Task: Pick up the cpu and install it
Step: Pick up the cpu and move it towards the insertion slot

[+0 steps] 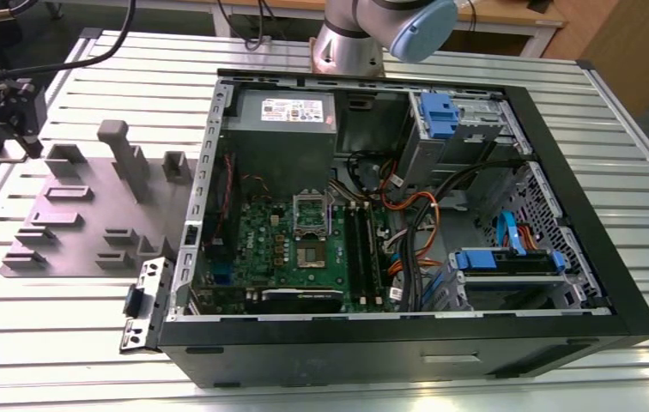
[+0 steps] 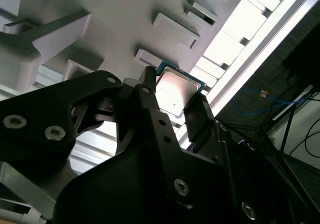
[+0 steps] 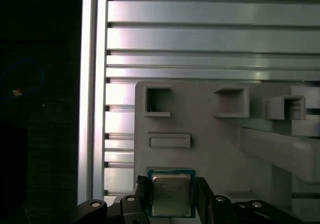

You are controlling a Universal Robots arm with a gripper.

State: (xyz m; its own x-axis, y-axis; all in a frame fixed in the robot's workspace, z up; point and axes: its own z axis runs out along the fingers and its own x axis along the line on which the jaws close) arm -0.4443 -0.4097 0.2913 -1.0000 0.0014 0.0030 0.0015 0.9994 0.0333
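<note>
The fingers (image 3: pixel 142 195) of the gripper (image 3: pixel 171 184) grasp the cpu (image 3: pixel 171 200) by two opposite edges, over the grey fixture plate (image 3: pixel 210 149) on the slatted aluminium table (image 3: pixel 200 34).

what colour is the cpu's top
Pale silver-grey, with a blue-green rim; the first wrist view shows the cpu best.

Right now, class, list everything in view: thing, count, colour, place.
cpu: one, silver top, at the fixture plate, between the jaws.
fixture plate: one, grey, on the table, at the exterior view's left.
computer case: one, black, open, mid-table.
motherboard: one, green, inside the case.
drive brackets: two, blue, inside the case.
table: one, slatted silver.
arm: one, silver-grey, behind the case.
jaws: one pair, black, closed against the cpu's sides.
</note>
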